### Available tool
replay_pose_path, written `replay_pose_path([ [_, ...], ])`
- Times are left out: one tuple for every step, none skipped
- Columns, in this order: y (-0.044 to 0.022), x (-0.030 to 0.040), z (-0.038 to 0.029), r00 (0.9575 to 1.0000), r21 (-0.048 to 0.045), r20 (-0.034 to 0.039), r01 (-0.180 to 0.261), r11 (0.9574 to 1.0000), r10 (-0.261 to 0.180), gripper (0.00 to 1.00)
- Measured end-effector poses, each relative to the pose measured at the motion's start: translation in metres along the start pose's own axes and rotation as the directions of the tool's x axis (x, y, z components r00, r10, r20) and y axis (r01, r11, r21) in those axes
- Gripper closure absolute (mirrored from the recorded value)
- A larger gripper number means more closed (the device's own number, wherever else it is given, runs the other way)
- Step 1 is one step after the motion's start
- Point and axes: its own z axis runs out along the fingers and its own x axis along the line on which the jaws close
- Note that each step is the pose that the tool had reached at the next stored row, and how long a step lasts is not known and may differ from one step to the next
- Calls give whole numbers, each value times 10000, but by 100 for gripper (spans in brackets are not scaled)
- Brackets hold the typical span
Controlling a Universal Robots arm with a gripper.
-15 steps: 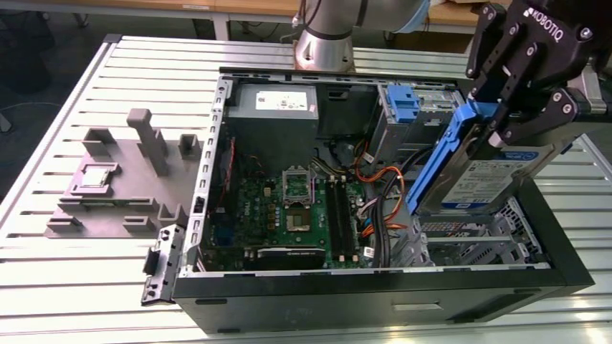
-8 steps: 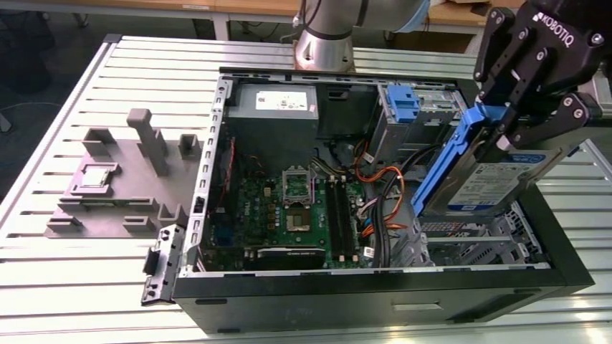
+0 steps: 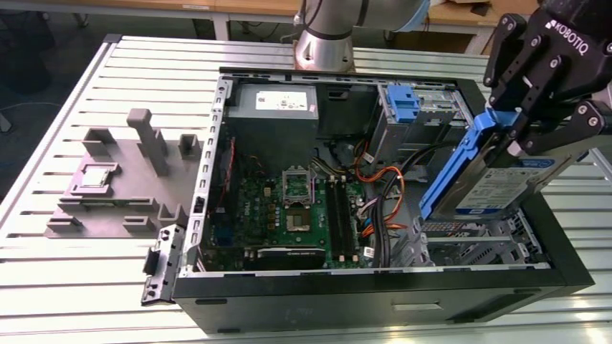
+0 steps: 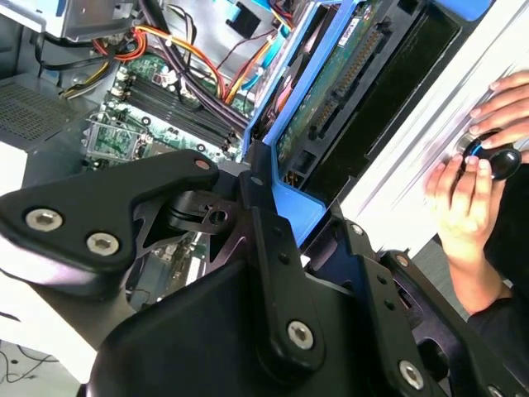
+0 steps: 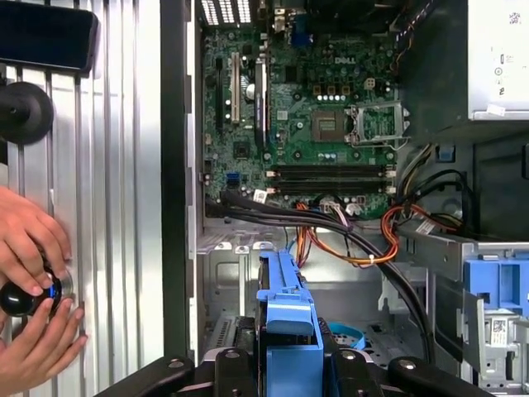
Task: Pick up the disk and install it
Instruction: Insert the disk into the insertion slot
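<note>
The gripper [image 3: 534,143] is at the exterior view's right, above the open computer case [image 3: 383,295]. Its black fingers [image 3: 522,86] are closed on the upper part of the disk [image 3: 499,185] and hold it firmly from both sides. The disk is off the table [image 3: 77,287] and tilted, with its label toward the camera and its blue rail along the edge. Its lower end reaches down into the case, beside the orange cables, but I cannot tell if it touches anything there. In the exterior view, the green motherboard [image 3: 297,208] lies in the middle of the case and an empty blue caddy [image 3: 405,104] stands at the far side. In the first wrist view, a person's hands [image 5: 29,244] rest on a black knob [image 5: 21,298] on the table beside the case.
</note>
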Motion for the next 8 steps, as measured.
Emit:
replay_pose_path([
  [-8, 5, 4, 10000, 0, -2, 0, 10000, 0, 63],
  [-13, 12, 7, 10000, -1, -4, -1, 10000, 1, 63],
  [-17, 22, 12, 10000, -1, -5, -3, 10000, 3, 63],
  [-20, 30, 17, 10000, 0, -6, -5, 10000, 5, 63],
  [-22, 36, 23, 10000, 0, -6, -7, 10000, 7, 63],
  [-23, 40, 31, 10000, 0, -5, -8, 10000, 8, 63],
  [-23, 42, 37, 10000, 0, -7, -8, 10000, 8, 63],
  [-24, 44, 44, 10000, 0, -8, -8, 10000, 8, 63],
])
